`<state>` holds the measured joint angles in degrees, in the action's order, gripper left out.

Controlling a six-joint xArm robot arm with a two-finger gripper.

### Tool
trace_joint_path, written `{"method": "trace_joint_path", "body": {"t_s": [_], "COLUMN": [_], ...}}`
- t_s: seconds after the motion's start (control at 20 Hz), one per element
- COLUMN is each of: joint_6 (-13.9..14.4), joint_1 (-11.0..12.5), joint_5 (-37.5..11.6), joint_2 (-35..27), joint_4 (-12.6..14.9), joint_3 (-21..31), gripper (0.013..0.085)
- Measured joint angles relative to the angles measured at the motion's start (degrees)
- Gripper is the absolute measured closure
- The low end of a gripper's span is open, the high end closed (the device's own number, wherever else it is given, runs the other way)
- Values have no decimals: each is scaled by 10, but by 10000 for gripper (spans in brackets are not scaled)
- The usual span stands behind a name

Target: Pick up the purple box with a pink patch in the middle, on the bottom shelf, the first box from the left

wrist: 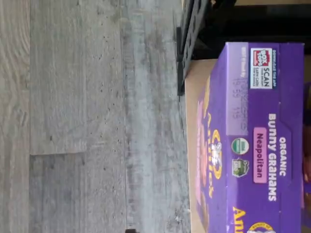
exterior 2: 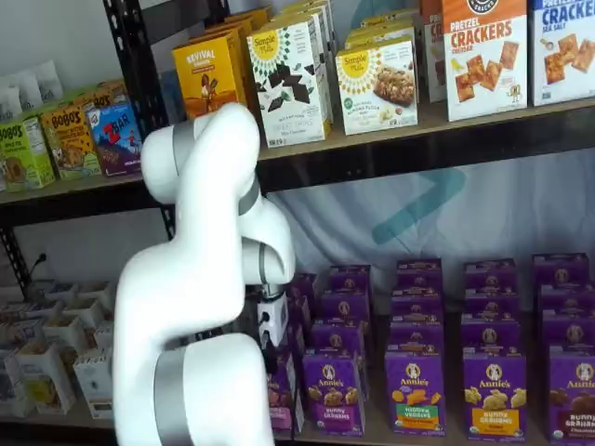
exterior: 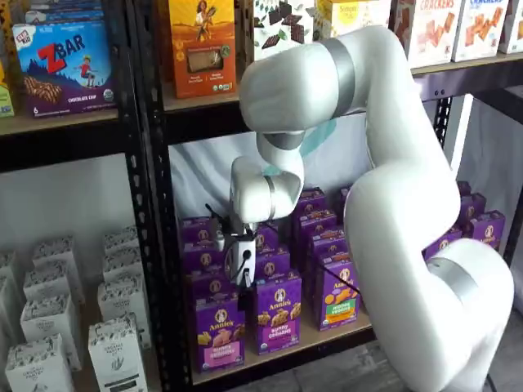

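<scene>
- Item: the purple box [exterior: 217, 333], an upright Annie's carton. A round white logo, tan bunny snacks and a pink label band are shown on its front. In the wrist view its top panel [wrist: 262, 131] is lettered "Organic Bunny Grahams" with a pink "Neapolitan" tag.
- Location: it is stood at the front left end of the bottom shelf [exterior: 278, 353], a light wooden board, close beside a black perforated upright [exterior: 159, 245].
- Neighbours: a like carton with a purple band [exterior: 278, 314] is set just to its right, then one with a green-orange patch [exterior: 337, 296]. Further purple cartons are ranked behind. White cartons [exterior: 114, 351] are kept in the bay beyond the upright.
- Obstruction: the white arm [exterior: 392, 204] is placed before the rows; the gripper [exterior: 242, 265] is hung above the box, apart from it.
- Orientation: the long axis is vertical and the printed face is turned outward to the shelf front.
- Pincer: its fingers are not clearly shown; it is taken as spread, with nothing held.
</scene>
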<state>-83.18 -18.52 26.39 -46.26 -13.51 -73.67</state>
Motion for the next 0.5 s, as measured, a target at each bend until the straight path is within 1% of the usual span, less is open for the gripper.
{"method": "trace_joint_path", "body": {"t_s": [0.35, 0.5], "joint_6": [-13, -7], "joint_1": [-4, -5], "joint_5": [-31, -33], "joint_2": [-16, -26], "joint_4": [-17, -12], "joint_3": [-4, -14], "gripper": [130, 130]}}
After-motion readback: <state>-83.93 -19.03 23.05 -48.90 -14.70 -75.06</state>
